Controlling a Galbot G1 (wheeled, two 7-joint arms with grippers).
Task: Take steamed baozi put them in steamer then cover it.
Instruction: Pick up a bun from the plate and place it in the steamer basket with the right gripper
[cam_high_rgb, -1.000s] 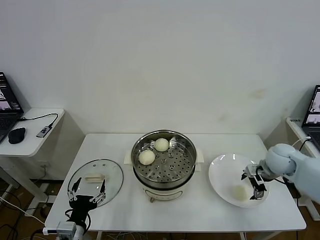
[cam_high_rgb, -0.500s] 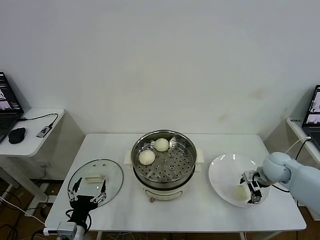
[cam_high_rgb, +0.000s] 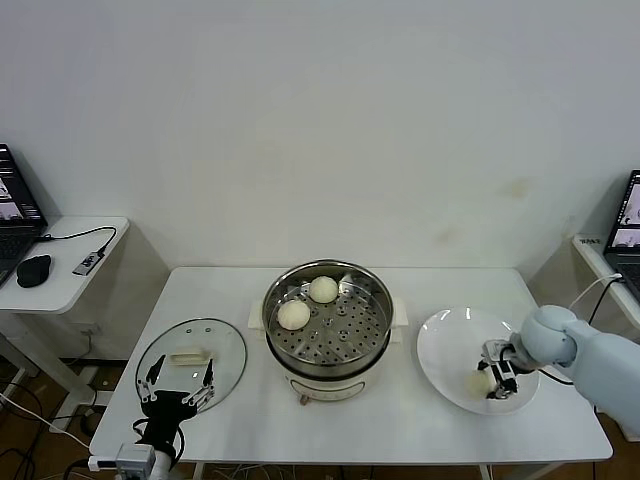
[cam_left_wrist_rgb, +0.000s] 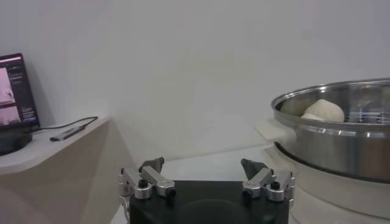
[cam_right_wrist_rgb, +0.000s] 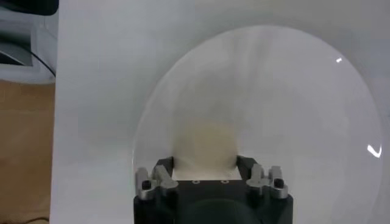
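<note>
- Baozi (cam_right_wrist_rgb: 205, 145) sits right between the jaws of the right gripper (cam_high_rgb: 490, 381), on the white plate (cam_high_rgb: 450, 345) at the right end of the desk (cam_high_rgb: 400, 425).
- These jaws press in on the bun's two sides, so I think they are gripping it now.
- It is round, so it has no long side to line up with.
- Two more buns (cam_high_rgb: 294, 314) lie inside the steamer (cam_high_rgb: 327, 322), which stands in the middle of the desk, off to the left of the plate.
- I think the bun must next go up and across to the steamer.
- Far off, the left gripper (cam_high_rgb: 178, 385) waits with its jaws wide open, holding nothing, just over the near edge of the glass lid (cam_high_rgb: 190, 355).
- So the right arm is much nearer this bun.
</note>
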